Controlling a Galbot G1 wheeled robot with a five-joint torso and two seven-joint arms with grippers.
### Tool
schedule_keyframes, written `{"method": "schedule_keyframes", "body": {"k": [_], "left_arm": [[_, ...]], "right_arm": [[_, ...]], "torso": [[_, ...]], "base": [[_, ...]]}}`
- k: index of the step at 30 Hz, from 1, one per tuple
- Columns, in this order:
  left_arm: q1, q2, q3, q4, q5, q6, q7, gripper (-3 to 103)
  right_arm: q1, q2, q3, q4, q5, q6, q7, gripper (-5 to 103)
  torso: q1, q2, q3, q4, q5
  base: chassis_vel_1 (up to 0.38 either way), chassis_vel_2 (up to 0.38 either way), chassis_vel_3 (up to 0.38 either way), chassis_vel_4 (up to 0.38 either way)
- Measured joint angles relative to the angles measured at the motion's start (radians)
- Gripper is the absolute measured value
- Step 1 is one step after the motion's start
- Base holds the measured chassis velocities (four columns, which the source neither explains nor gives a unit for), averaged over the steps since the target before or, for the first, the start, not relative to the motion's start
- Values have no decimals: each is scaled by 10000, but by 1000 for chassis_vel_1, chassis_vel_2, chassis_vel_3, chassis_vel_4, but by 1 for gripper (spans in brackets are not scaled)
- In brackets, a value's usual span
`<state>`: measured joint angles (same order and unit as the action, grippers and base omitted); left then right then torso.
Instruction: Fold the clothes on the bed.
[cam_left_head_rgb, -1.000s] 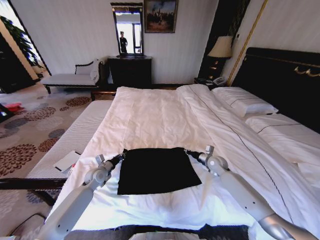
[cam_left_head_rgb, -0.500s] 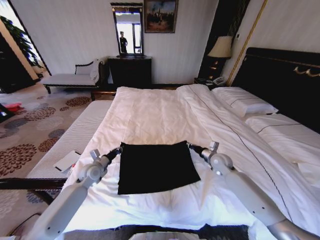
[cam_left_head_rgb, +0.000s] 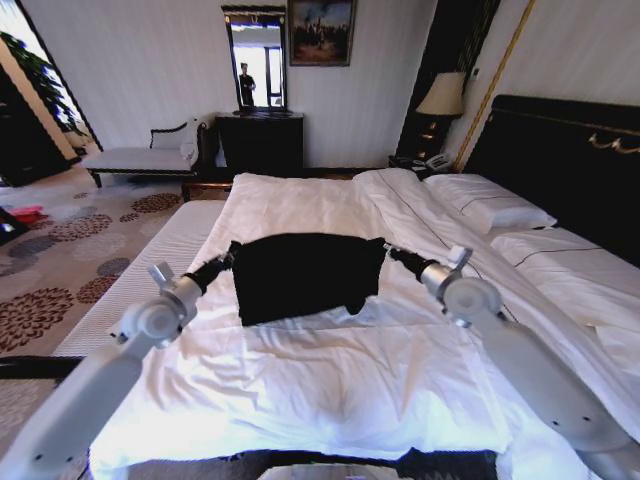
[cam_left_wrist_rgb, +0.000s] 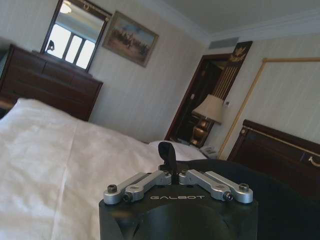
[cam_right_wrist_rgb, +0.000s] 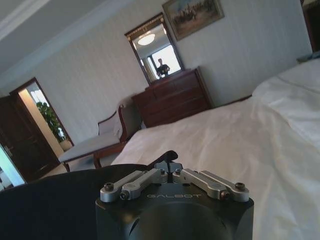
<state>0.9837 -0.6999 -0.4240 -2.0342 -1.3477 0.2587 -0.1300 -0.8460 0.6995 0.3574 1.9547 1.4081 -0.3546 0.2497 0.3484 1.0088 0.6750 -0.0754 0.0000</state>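
Observation:
The clothes are one black T-shirt (cam_left_head_rgb: 305, 275), held stretched between my two grippers above the white duvet of the bed (cam_left_head_rgb: 330, 400); its lower edge hangs down toward the duvet. My left gripper (cam_left_head_rgb: 228, 258) is shut on the shirt's left corner, and my right gripper (cam_left_head_rgb: 388, 252) is shut on its right corner. The left wrist view has the left gripper (cam_left_wrist_rgb: 170, 167) pinching a tuft of black fabric, with the shirt (cam_left_wrist_rgb: 280, 195) spreading beside it. In the right wrist view the right gripper (cam_right_wrist_rgb: 169, 161) pinches the shirt (cam_right_wrist_rgb: 50, 200) likewise.
White pillows (cam_left_head_rgb: 490, 208) lie against the dark headboard (cam_left_head_rgb: 570, 160) on the right. A striped bench (cam_left_head_rgb: 150, 275) runs along the bed's left side. Beyond the bed stand a dark dresser (cam_left_head_rgb: 262, 140), a pale chaise (cam_left_head_rgb: 140, 157) and a lamp (cam_left_head_rgb: 442, 95).
Both grippers have risen almost straight up with the shirt's corners. The shirt, which lay flat on the duvet, now hangs between them above the bed.

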Motion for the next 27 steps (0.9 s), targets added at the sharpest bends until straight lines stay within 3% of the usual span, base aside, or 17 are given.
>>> {"method": "schedule_keyframes", "body": {"k": [9, 11, 14, 16, 18, 21, 24, 27], "left_arm": [[1080, 366, -1446, -1212, -348, 19, -76, 1], [1849, 372, -2334, -1878, -502, 28, -101, 1], [2419, 291, -2893, -2299, -540, 28, -112, 1], [3647, -112, -3745, -2984, -465, 28, -98, 1], [3965, -248, -3929, -3125, -406, 28, -68, 1], [5569, -1106, -4825, -3893, -63, -21, 203, 1], [6403, -1581, -5322, -4268, 20, -60, 364, 1], [7632, -2181, -5959, -4687, 82, -119, 546, 1]], "right_arm": [[-809, -505, 1299, 1372, 819, -177, 452, 0], [-1314, -654, 2012, 2030, 1200, -359, 747, 0], [-1720, -678, 2494, 2452, 1419, -447, 942, 0], [-2580, -591, 3315, 3054, 1638, -529, 1145, 0], [-2892, -536, 3585, 3222, 1677, -557, 1176, 0], [-4610, -114, 4780, 4008, 1682, -697, 1282, 0], [-5314, 156, 5199, 4484, 1634, -758, 1384, 0], [-6420, 658, 5965, 5414, 1588, -996, 1540, 0]], "torso": [[0, 0, 0, 1, -2], [0, 0, 0, 1, 0], [0, 0, -1, 0, 0], [-1, 0, -1, 4, -3], [-1, 0, -1, 3, -4], [-2, 0, -2, -1, 0], [-3, 0, -3, -3, 2], [-3, 1, -3, 6, -1]], "base": [[0, 0, 0, 0], [0, 0, 0, 0], [0, 0, 0, 0], [0, 0, 0, 0], [0, 0, 0, 0], [0, 0, 0, 0], [0, 0, 0, 0], [0, 0, 0, 0]]}}
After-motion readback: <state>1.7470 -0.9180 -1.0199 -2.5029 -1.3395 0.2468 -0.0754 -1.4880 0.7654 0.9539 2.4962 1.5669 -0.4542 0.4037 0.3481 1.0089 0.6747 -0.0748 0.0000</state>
